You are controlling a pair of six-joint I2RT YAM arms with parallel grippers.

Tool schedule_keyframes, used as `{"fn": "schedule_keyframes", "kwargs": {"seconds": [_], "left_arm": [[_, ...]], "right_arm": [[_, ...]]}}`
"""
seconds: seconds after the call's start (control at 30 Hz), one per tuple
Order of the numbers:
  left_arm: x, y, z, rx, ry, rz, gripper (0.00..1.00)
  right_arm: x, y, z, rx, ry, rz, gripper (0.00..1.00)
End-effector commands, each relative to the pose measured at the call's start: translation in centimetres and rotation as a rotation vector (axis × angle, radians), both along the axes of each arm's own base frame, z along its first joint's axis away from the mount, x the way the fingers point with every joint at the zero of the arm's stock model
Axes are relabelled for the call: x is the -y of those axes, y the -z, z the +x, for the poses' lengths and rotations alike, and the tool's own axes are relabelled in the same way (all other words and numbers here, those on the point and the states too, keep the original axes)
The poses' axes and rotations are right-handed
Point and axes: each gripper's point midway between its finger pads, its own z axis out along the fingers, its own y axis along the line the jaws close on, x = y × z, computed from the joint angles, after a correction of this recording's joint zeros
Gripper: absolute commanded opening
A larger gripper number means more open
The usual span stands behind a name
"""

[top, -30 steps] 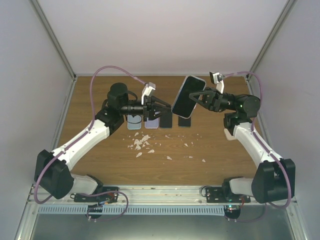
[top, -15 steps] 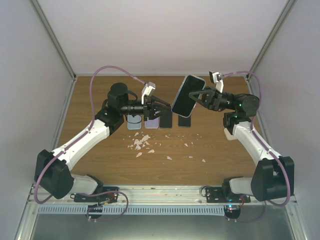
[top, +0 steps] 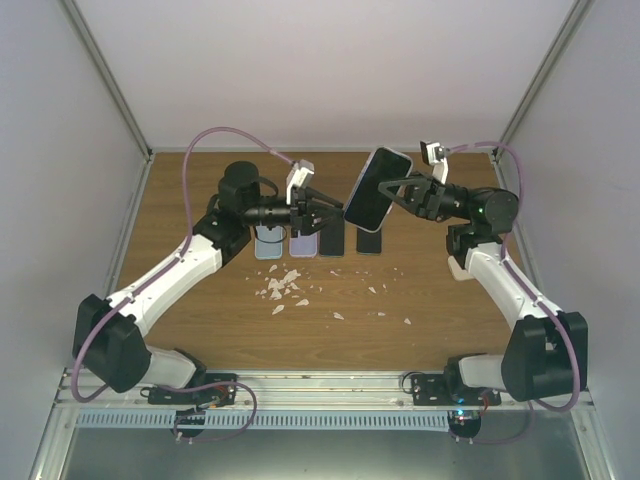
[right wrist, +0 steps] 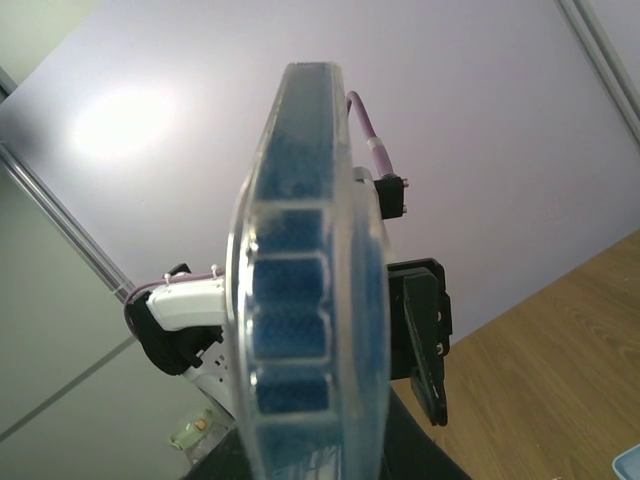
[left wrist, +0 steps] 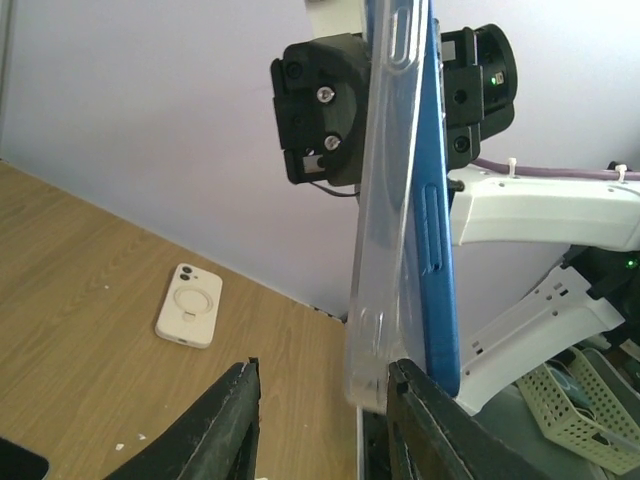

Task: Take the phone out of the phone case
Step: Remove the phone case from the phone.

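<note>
One phone: blue handset (left wrist: pixel 435 230), held in the air over the back half of the table (top: pixel 440 335). It is on edge and tilted, so its lower end stays free for your other arm.
One phone case: clear shell (left wrist: pixel 385 250), only partly on the phone. From the left wrist view, its lower end already stands away from the phone.
Right gripper: (top: pixel 395 190) clenched across the upper part of the phone, one finger on each broad face. You appear to be using it as a vice, holding the handset steady while the shell is worked loose.
Left gripper: (left wrist: pixel 322 375) fingers parted and grasping nothing. The shell's lower corner sits between them, just beside one finger. Whether that finger touches the shell, you cannot tell.
Step in hand: by the look of it, you are lining up a pinch on the shell's bottom corner. The removal itself has already begun.
Risk: since the right fingers clamp phone and shell together, a pull could drag both unless you catch the shell's lip alone.
Two arms: they meet nose to nose above the table.
Four flat items: row of handsets or cases (top: pixel 318 243) on the wood under the left gripper. Which they are is unclear.
One white case: (left wrist: pixel 188 305) with a ring mark, lying apart to the right.
Scraps: pale flecks (top: pixel 283 285) scattered nearer you, too many to count.
</note>
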Motion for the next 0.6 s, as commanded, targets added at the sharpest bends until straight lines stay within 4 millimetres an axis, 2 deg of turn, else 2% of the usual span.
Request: {"fn": "schedule_keyframes", "kwargs": {"seconds": [0.0, 0.2, 0.33, 0.57], "left_arm": [[1.4, 0.3, 1.8, 0.029, -0.071, 0.025, 0.36], [1.6, 0.3, 2.5, 0.037, -0.101, 0.043, 0.38], [1.6, 0.2, 2.2, 0.024, -0.066, 0.02, 0.39], [0.9, -2.0, 1.1, 0.058, 0.034, -0.046, 0.4]], "right_arm": [[-0.8, -1.2, -2.0, 0.073, -0.039, 0.01, 0.01], [-1.2, -0.8, -2.3, 0.074, -0.052, 0.0, 0.0], [-1.6, -0.6, -2.9, 0.085, -0.081, -0.013, 0.01], [-2.1, 0.7, -4.6, 0.099, -0.164, -0.066, 0.01]]}}
